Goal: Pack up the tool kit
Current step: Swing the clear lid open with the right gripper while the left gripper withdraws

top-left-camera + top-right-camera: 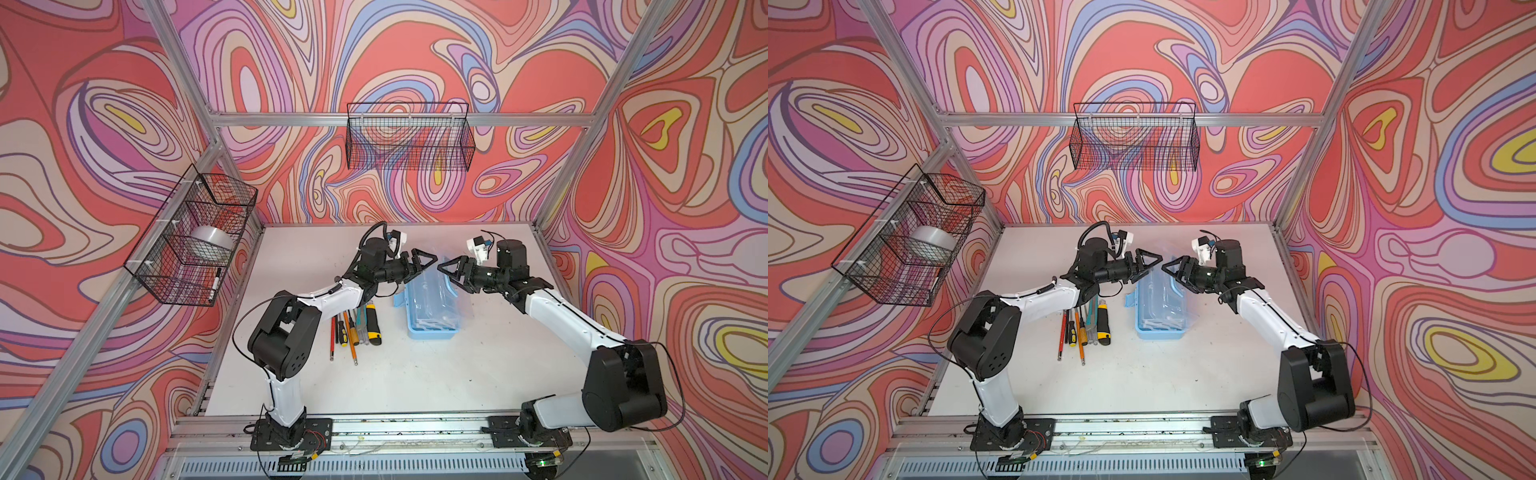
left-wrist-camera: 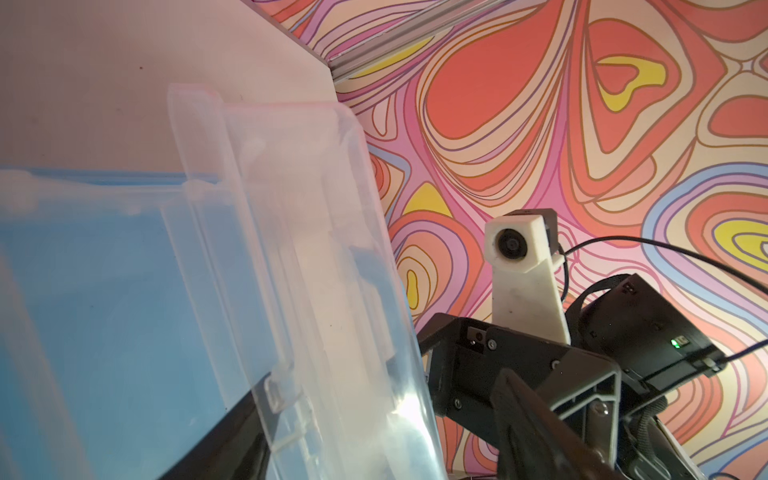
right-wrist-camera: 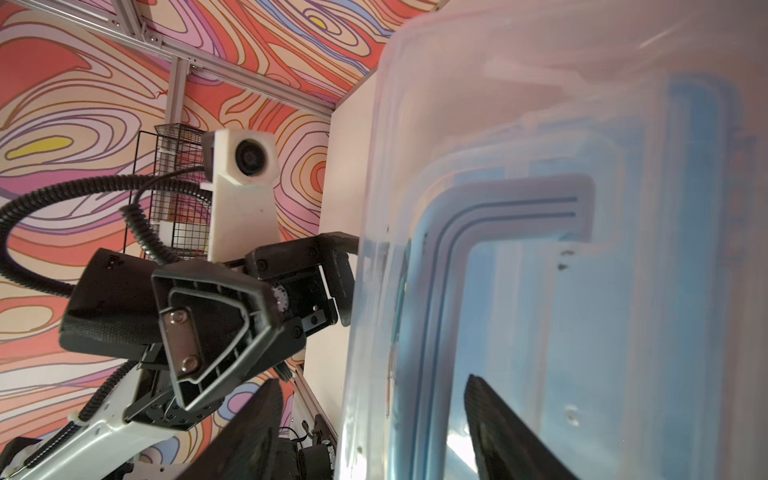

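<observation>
The tool kit's light-blue box lies mid-table, its clear lid raised at the far end. My left gripper and right gripper meet tip to tip above that end. Both are open, and each straddles the lid's edge without pinching it. In the left wrist view one finger shows dark through the plastic. Loose screwdrivers and a yellow-black utility knife lie left of the box, under the left forearm.
A black wire basket hangs on the back rail. Another wire basket on the left rail holds a tape roll and a marker. The white table ends in aluminium frame rails on all sides.
</observation>
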